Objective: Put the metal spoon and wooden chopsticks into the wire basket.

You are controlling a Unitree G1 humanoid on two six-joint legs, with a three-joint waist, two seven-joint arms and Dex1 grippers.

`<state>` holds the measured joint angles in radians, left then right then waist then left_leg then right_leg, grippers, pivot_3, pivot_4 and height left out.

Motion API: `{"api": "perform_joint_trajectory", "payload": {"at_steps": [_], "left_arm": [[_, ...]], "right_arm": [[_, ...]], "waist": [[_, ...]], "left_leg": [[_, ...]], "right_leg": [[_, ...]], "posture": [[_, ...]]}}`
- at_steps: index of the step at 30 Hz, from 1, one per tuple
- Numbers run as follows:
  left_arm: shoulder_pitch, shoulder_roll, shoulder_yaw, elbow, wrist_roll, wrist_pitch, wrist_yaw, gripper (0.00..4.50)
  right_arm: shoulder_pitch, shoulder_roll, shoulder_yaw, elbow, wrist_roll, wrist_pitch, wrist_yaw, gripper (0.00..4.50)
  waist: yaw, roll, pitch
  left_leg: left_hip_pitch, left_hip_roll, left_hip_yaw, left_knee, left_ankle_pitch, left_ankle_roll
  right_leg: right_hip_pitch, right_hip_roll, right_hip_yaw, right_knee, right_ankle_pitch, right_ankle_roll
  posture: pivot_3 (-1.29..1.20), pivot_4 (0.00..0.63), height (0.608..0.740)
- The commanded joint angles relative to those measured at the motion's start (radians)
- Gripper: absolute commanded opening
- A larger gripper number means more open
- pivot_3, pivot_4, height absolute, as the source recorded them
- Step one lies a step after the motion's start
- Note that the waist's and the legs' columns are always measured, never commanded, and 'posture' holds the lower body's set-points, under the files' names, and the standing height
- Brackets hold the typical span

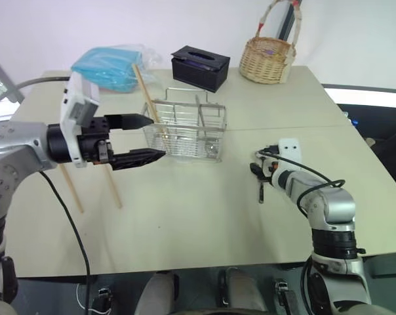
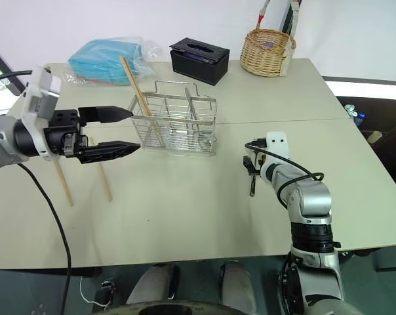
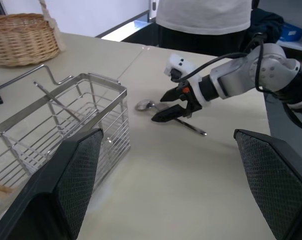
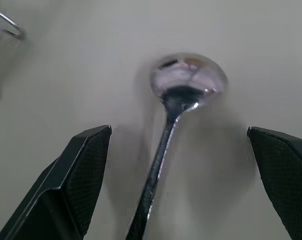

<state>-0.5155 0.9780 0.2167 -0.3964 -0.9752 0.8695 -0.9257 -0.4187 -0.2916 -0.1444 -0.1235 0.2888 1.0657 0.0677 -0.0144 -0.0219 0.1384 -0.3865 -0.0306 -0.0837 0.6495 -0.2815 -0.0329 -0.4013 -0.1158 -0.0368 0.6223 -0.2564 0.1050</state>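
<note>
Spoon (image 4: 183, 95) lies flat on the table (image 1: 204, 223), to the right of the wire basket (image 1: 185, 131) and apart from it. Right gripper (image 3: 175, 103) is low over the handle, jaws spread with a finger on each side and not closed on it, so this looks like lining up for a pinch. Handle end runs under the gripper, with no contact there.

One chopstick (image 1: 147, 102) leans in the basket's left compartment, tip sticking out over the rim. Two more (image 1: 113, 187) lie on the table left of the basket, partly hidden behind the left gripper (image 1: 145, 138). It hovers beside the basket with jaws wide and empty, probably waiting clear of the right arm.
</note>
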Motion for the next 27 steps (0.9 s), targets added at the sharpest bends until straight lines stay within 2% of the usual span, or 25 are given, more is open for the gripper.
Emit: {"api": "perform_joint_trajectory", "payload": {"at_steps": [1,7,14,18,22,27], "left_arm": [[-0.014,0.014,0.022,-0.033,-0.026,0.006,-0.02,4.5],[-0.025,0.011,0.02,-0.04,-0.029,0.017,-0.014,4.5],[-0.046,0.005,0.016,-0.028,-0.024,0.018,-0.002,4.5],[-0.053,0.0,0.021,-0.017,-0.015,0.012,0.01,4.5],[-0.066,-0.014,0.029,0.001,-0.006,0.002,0.04,4.5],[-0.083,-0.036,0.022,0.029,0.021,-0.015,0.067,4.5]], "right_arm": [[-0.025,0.023,-0.001,0.009,-0.01,-0.038,-0.004,3.19],[-0.034,0.054,0.006,0.045,-0.024,-0.082,-0.002,0.09],[-0.028,0.045,0.001,0.035,-0.035,-0.121,0.003,0.01],[-0.048,-0.013,-0.007,-0.009,-0.079,-0.247,0.016,0.01],[-0.209,-0.049,-0.068,-0.081,-0.031,-0.409,0.061,0.01],[-0.425,0.081,-0.078,-0.073,0.083,-0.469,0.07,0.01]], "waist": [[-0.004,0.0,0.0],[-0.004,0.0,0.0],[0.0,-0.001,0.002],[0.0,0.0,0.003],[-0.005,0.002,0.009],[-0.022,-0.001,0.008]], "left_leg": [[0.001,0.0,0.0,0.0,0.0,0.0],[0.005,0.001,0.0,-0.001,0.0,0.0],[0.01,0.002,0.0,-0.001,0.0,0.0],[0.01,0.002,0.0,-0.001,0.0,0.0],[0.01,0.002,0.0,-0.001,0.0,0.0],[0.013,0.006,0.0,-0.003,0.0,0.0]], "right_leg": [[0.0,0.0,0.0,0.001,0.0,0.0],[0.0,0.001,0.0,0.007,0.0,0.0],[0.005,0.003,0.001,0.007,-0.002,-0.003],[0.005,0.002,0.002,0.007,-0.002,-0.002],[0.004,0.002,0.003,0.006,-0.001,-0.001],[0.004,0.008,0.003,0.008,0.0,0.001]], "posture": [[0.0,0.15,0.661],[0.0,0.15,0.661],[0.0,0.15,0.661],[0.0,0.15,0.661],[0.0,0.15,0.661],[0.0,0.15,0.661]]}}
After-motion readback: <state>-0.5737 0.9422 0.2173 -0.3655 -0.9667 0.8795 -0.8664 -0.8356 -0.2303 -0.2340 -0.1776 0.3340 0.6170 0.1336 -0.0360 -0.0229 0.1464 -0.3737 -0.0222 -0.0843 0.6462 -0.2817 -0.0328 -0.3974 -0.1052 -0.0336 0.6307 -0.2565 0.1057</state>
